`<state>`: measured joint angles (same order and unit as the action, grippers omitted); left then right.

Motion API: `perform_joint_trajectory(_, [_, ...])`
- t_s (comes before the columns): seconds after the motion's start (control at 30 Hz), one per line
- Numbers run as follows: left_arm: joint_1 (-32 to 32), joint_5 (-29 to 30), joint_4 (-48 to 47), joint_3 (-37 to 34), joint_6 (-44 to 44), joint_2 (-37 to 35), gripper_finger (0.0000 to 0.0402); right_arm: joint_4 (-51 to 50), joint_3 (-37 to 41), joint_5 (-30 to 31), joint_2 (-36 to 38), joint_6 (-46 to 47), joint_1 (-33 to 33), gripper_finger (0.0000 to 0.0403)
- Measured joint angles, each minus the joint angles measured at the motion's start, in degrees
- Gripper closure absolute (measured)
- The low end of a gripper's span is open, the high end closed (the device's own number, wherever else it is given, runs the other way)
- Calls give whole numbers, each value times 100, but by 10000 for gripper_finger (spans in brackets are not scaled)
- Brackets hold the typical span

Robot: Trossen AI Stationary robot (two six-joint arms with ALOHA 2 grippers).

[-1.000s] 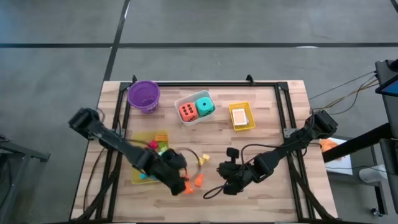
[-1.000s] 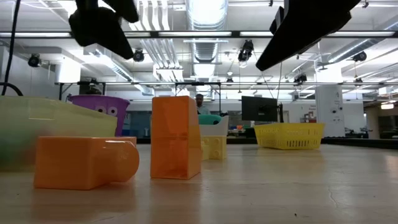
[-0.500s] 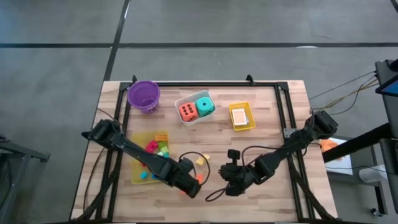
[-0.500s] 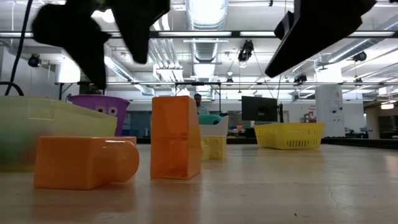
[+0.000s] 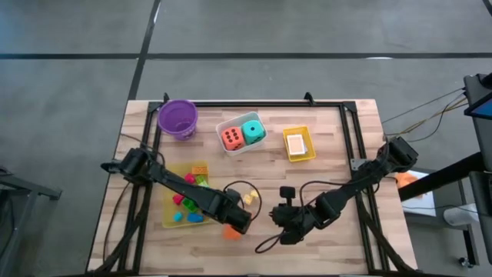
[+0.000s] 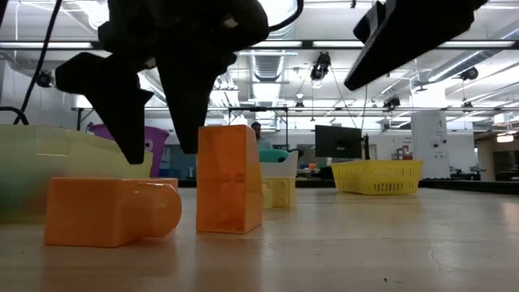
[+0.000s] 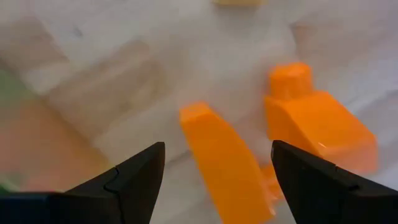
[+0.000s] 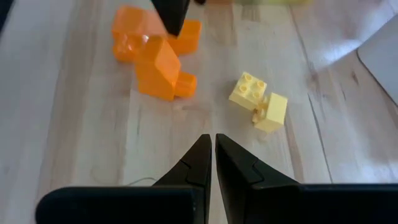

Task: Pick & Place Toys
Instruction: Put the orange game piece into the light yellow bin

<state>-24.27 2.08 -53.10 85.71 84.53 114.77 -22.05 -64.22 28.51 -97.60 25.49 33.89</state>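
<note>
Two orange blocks (image 5: 231, 231) are on the table near its front edge: one stands upright (image 6: 229, 178), one lies on its side (image 6: 113, 211). Two small yellow blocks (image 5: 247, 198) lie just behind them. My left gripper (image 6: 158, 150) is open and empty; its fingers hang just above the lying orange block. In the left wrist view the lying orange block (image 7: 224, 162) shows between the open fingers. My right gripper (image 5: 277, 221) is shut and empty, to the right of the blocks, which lie ahead of it in its wrist view (image 8: 155, 56).
A yellow tray (image 5: 171, 219) with several bright blocks lies at the left. A purple bowl (image 5: 177, 118), a white tray (image 5: 227, 123) with an orange and a teal die, and a small yellow tray (image 5: 298, 158) with a card stand along the far side.
My left gripper has come down toward the two orange blocks and now hangs just above them, its fingers open. The blocks have stayed where they were.
</note>
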Motion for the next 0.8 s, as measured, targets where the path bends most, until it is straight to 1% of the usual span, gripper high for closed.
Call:
perform_joint_trajectory(0.33, [-39, -197, 975, -538, 178, 156, 106, -4, -131, -4, 2, -175, 0, 384])
perform_joint_trajectory(0.57, [-38, -505, 916, -499, 13, 351, 110, -6, -129, -14, 2, -175, 0, 384])
perform_joint_trajectory(0.67, [-39, -515, 861, -482, -140, 360, 137, -6, -131, -17, 2, -195, 0, 384])
perform_joint_trajectory(0.8, [-47, -514, 802, -423, -375, 383, 211, -6, -136, -20, 2, -204, 0, 384])
